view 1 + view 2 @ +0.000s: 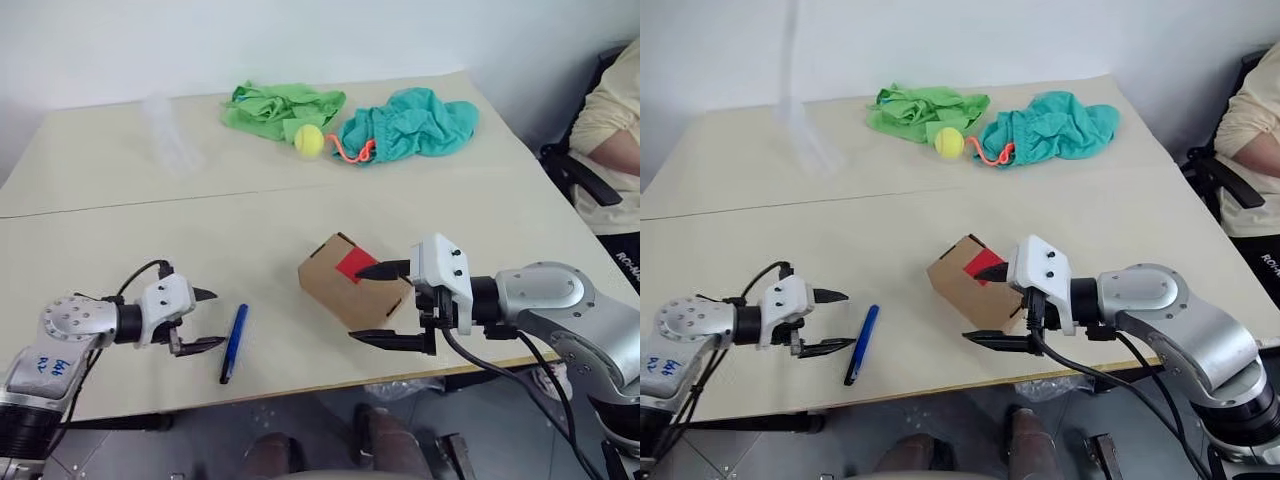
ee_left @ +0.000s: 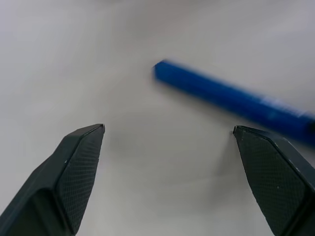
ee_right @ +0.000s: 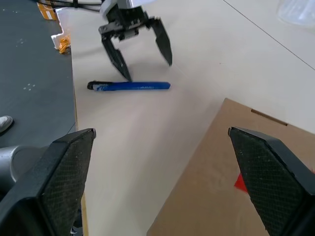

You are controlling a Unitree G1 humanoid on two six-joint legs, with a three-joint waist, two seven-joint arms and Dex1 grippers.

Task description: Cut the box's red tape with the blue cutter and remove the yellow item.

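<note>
The box (image 1: 345,285), a small brown carton, lies on the table near its front edge, with the red tape (image 1: 355,263) on its top face. My right gripper (image 1: 385,305) is open, its fingers above the box. The blue cutter (image 1: 234,341) lies flat on the table to the left of the box. My left gripper (image 1: 205,320) is open just left of the cutter, close to it and holding nothing. In the left wrist view the cutter (image 2: 231,101) lies just beyond the fingertips. The yellow item is hidden.
At the back of the table lie a green cloth (image 1: 280,108), a teal cloth bag (image 1: 410,122) with an orange-red cord (image 1: 350,152), and a tennis ball (image 1: 309,140). A clear plastic cup (image 1: 165,125) stands at the back left. A person sits at the right edge (image 1: 615,120).
</note>
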